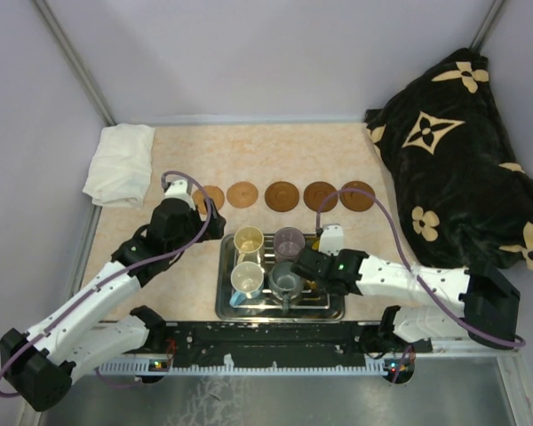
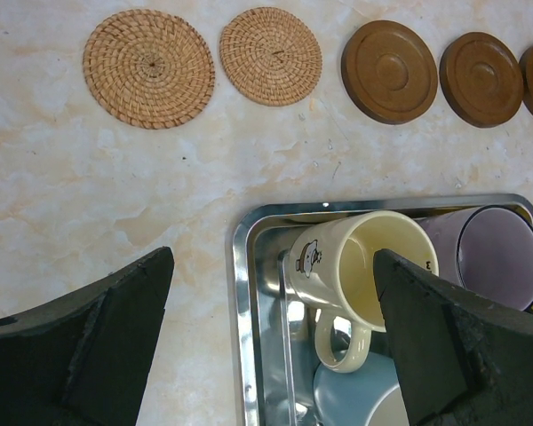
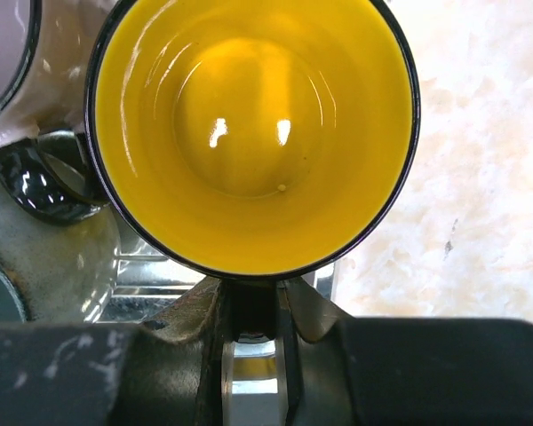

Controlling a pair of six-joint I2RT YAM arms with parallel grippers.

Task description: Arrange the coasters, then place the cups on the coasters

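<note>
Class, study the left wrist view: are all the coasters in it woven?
No, only the two woven coasters on the left are; the wooden coasters to their right are smooth dark discs.

Laboratory robot cell. A marble-patterned counter (image 1: 249,151) is enclosed by plain pale panels (image 1: 249,53) on metal posts (image 1: 75,62). The left arm (image 1: 98,302) and right arm (image 1: 409,280) are bolted to a black rail (image 1: 275,342). A white towel (image 1: 120,164) and a black blanket (image 1: 462,151) lie at the counter's edges.

top: overhead, whole table (image 1: 275,151) | left wrist: down over tray (image 2: 240,311) | right wrist: close, same tray
</note>
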